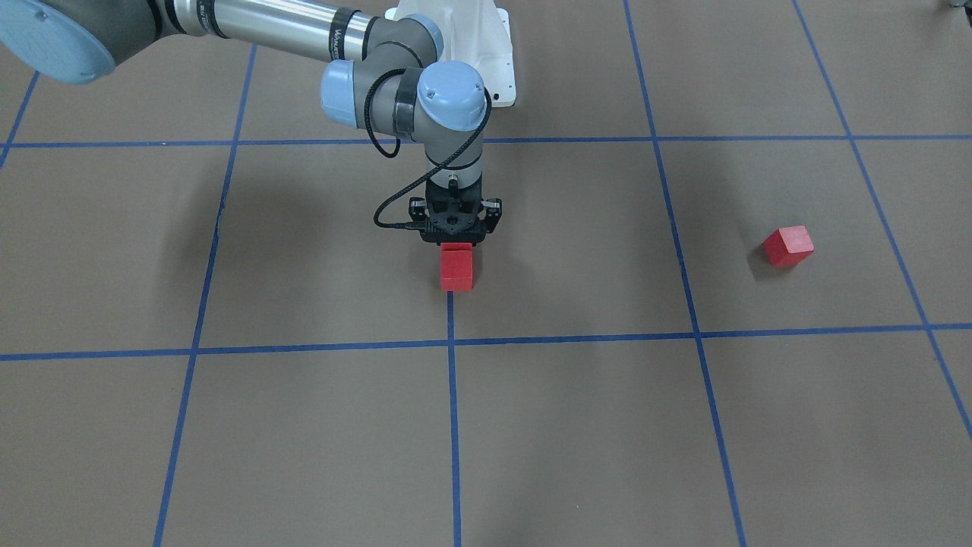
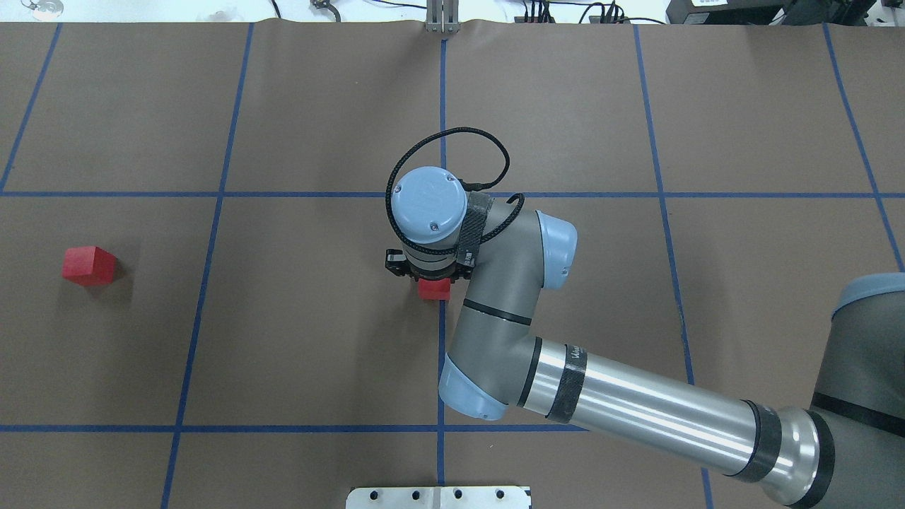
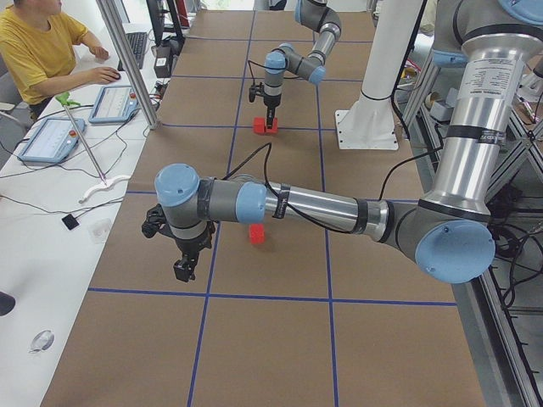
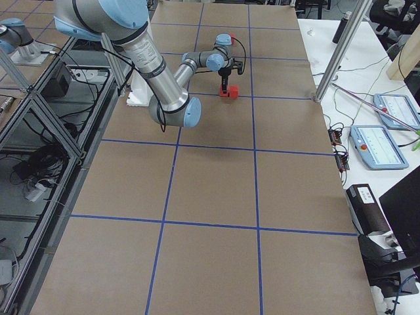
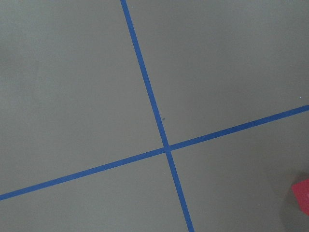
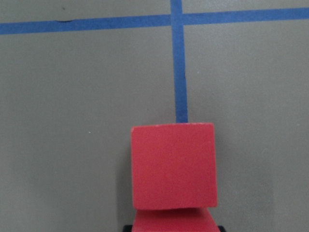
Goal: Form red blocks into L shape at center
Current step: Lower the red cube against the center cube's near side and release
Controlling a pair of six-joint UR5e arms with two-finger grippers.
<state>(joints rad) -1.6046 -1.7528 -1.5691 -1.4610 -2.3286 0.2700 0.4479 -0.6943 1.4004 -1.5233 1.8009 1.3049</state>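
Note:
Two red blocks lie in a row on the middle blue line at the center (image 1: pixel 493 304). The front block (image 1: pixel 456 271) lies free and shows in the lower middle of the right wrist view (image 6: pixel 173 164). The rear block (image 1: pixel 457 246) sits between the fingers of my right gripper (image 1: pixel 456 241), which points straight down and is shut on it; it also shows in the right wrist view (image 6: pixel 174 221). From overhead only one block (image 2: pixel 434 289) peeks out under the wrist. The third red block (image 1: pixel 788 245) lies alone far on my left side (image 2: pixel 88 265). My left gripper (image 3: pixel 182 270) hovers beside it; I cannot tell whether it is open.
The white metal base (image 2: pixel 438 497) stands behind the center on the robot's side. My right arm's forearm (image 2: pixel 636 410) stretches over the right half of the floor. Operators' desks with tablets (image 3: pixel 51 136) line the far edge. Blue tape lines grid the brown floor.

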